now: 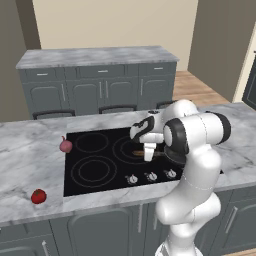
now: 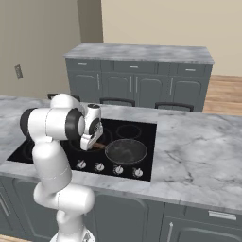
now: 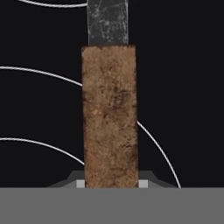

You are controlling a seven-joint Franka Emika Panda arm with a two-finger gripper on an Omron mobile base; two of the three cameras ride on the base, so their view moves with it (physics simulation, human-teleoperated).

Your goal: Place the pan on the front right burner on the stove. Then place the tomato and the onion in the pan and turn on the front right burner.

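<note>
Gripping the pan (image 2: 125, 151) by its wooden handle (image 3: 110, 116), my gripper (image 3: 110, 183) is clamped — pan sits near the stove (image 1: 95, 170) front right corner; lifting could drag it off-ring.

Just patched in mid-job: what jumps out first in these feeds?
The white arm bends low over the stove, its gripper straddling the pan's brown wooden handle. The pan sits at the cooktop's front right, behind the silver knobs. The onion lies at the stove's left edge and the tomato on the marble counter nearer the front.
</note>
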